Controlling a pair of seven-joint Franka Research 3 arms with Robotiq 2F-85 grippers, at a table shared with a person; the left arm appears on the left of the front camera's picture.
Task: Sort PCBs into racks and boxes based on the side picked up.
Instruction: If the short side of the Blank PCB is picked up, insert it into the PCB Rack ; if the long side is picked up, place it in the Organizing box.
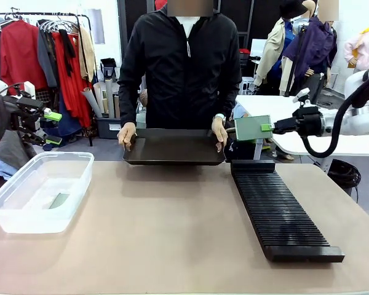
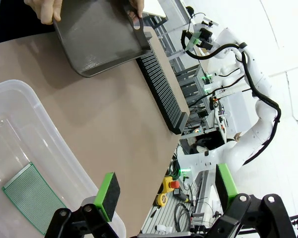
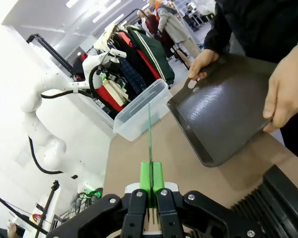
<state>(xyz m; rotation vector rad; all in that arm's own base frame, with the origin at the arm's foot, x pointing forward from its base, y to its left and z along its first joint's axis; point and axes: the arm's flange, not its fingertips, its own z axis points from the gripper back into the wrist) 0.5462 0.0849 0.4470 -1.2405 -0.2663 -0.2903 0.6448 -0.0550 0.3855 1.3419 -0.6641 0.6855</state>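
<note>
Front view: right of centre, the right gripper (image 1: 267, 128) was clamped on an upright PCB (image 1: 253, 128) above the rack's (image 1: 283, 215) far end. At the left edge, the left gripper (image 1: 53, 128) stood open. A second PCB (image 1: 59, 200) lay in the box (image 1: 24, 212), lower left.

Left wrist view: the left gripper (image 2: 166, 191) gaped wide over the box (image 2: 54, 134), with the second PCB (image 2: 32, 196) flat at lower left.

Right wrist view: the right gripper (image 3: 152, 181) pinched the PCB (image 3: 149, 134), edge-on at centre.
</note>
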